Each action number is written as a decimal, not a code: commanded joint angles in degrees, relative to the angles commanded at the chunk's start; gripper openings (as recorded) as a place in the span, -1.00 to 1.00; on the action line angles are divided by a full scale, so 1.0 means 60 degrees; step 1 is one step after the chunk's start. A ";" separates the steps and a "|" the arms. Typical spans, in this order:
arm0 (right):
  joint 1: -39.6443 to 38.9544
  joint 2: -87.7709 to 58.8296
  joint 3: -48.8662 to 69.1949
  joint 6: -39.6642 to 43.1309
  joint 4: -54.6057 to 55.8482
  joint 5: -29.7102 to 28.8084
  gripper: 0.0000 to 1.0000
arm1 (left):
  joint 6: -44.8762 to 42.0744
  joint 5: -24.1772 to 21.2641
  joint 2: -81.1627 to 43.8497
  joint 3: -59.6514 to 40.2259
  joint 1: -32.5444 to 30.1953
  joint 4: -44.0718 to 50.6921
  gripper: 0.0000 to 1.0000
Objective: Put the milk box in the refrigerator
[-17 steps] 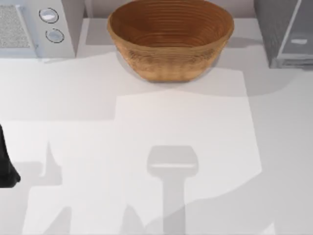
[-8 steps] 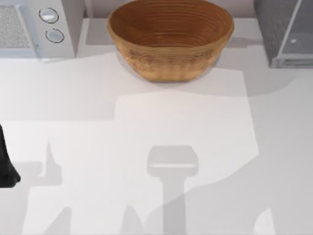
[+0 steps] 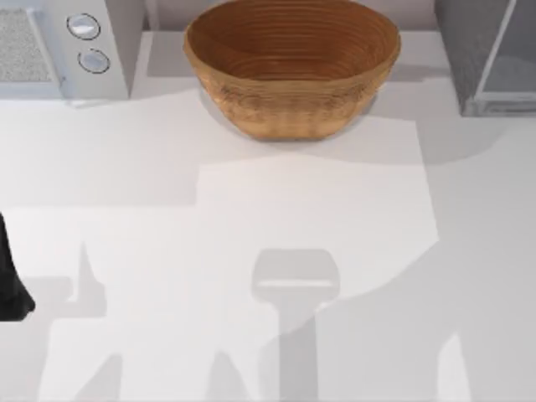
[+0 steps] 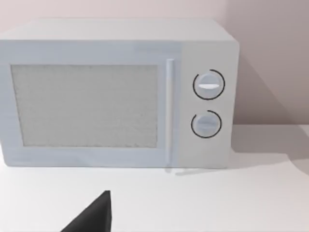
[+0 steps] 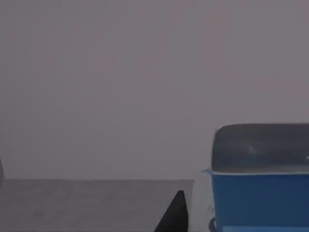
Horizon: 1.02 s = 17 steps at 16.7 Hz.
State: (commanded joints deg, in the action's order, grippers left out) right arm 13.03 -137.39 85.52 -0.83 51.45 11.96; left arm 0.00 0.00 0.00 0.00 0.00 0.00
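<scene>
Blue-topped white milk carton (image 5: pixel 258 193) sits right beside the right gripper's dark fingertip (image 5: pixel 175 215).
Grip state: cannot tell; left arm (image 3: pixel 10 280) parked at the table's left edge.

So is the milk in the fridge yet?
Done: nothing I can see. In hand: the milk box is right beside the right hand's fingertip, though a grip isn't clear. Left: getting it inside the refrigerator at the table's back right. The left arm waits at the left edge.

A simulated kitchen counter: microwave (image 4: pixel 118 94), wicker bowl (image 3: pixel 291 63), refrigerator (image 3: pixel 490 54).
</scene>
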 joint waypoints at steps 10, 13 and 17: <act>-0.0101 -0.0364 0.1084 0.0004 -0.0687 -0.0122 -1.00 | 0.0000 0.0000 0.0000 0.0000 0.0000 0.0000 1.00; -0.0101 -0.0364 0.1084 0.0004 -0.0687 -0.0122 -0.55 | 0.0000 0.0000 0.0000 0.0000 0.0000 0.0000 1.00; -0.0101 -0.0364 0.1084 0.0004 -0.0687 -0.0122 0.06 | 0.0000 0.0000 0.0000 0.0000 0.0000 0.0000 1.00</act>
State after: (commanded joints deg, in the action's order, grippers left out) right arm 12.43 -139.58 92.02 -0.80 47.33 11.23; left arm 0.00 0.00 0.00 0.00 0.00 0.00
